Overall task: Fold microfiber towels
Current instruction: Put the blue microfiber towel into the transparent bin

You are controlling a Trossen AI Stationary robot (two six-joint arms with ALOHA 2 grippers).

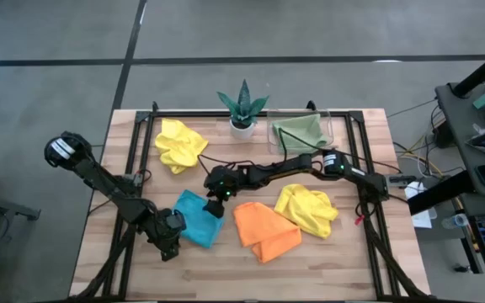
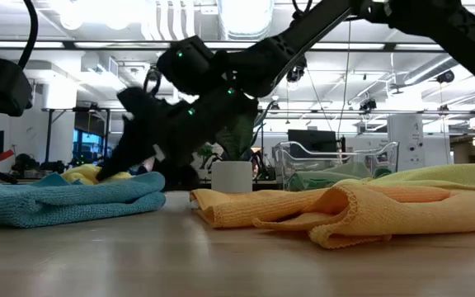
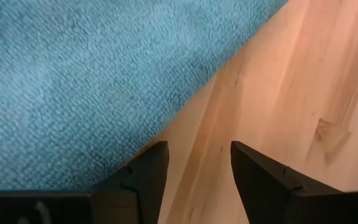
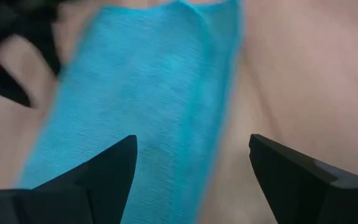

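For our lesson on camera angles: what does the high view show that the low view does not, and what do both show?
Only the high view shows the left claw at the blue towel's near edge, the whole table, and the yellow towel lying apart at the back. Only the low view shows the room behind and the orange towel's layered edge. Both show the right claw, open, at the blue towel, and the potted plant.

- Blue towel [image 1: 198, 217] lies folded, front-left of centre — left gripper [image 1: 172, 244] at its near edge, right gripper [image 1: 215, 204] over its far corner.
- Orange towel [image 1: 264, 229] just beside; both jaws partly open.
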